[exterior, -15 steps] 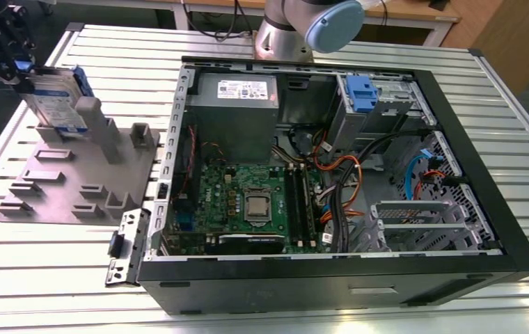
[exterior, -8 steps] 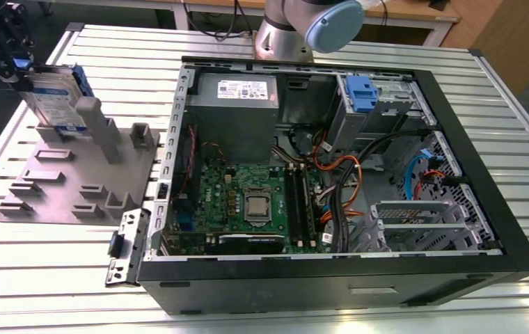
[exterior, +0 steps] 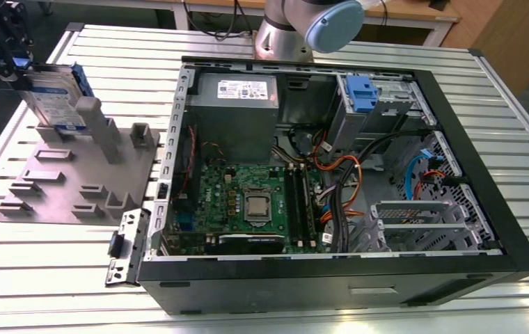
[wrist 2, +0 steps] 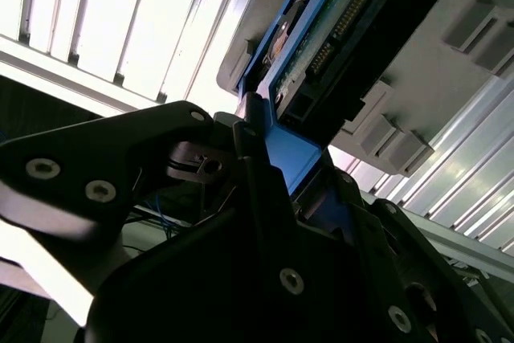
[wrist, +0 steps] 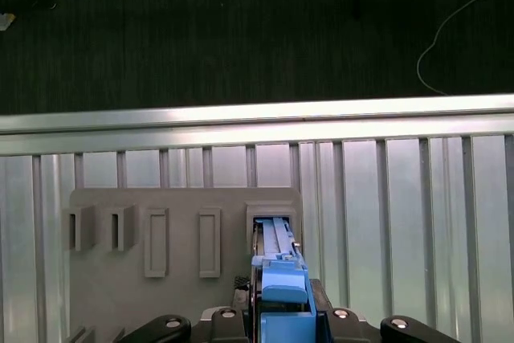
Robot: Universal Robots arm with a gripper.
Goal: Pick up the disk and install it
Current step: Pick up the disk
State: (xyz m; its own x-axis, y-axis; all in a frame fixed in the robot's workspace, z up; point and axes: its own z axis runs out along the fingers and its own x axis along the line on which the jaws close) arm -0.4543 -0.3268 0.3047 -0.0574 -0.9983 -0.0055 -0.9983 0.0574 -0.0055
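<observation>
The disk (exterior: 53, 94), a silver drive with a white-and-blue label in a blue carrier, stands on edge at the back of the grey fixture plate (exterior: 69, 181), at the exterior view's left. My gripper (exterior: 21, 68) is at its upper end, shut on the carrier's blue end. In the second wrist view, that blue end (wrist 2: 295, 162) sits between the black fingers (wrist 2: 250, 130), and the disk's circuit-board side (wrist 2: 337, 26) runs away from them. In the first wrist view, the disk (wrist: 281, 275) is seen end-on over a slot (wrist: 273, 216) of the fixture. Whether its lower edge still sits in the slot is hidden.
An open computer case (exterior: 450, 139) lies to the exterior view's right of the fixture, with a grey power supply box (exterior: 234, 94), a blue-tabbed carrier (exterior: 362, 94) in the drive bay, a motherboard (exterior: 250, 202) and loose cables. The arm's base (exterior: 292, 28) stands behind it on the slatted metal table (exterior: 51, 264).
</observation>
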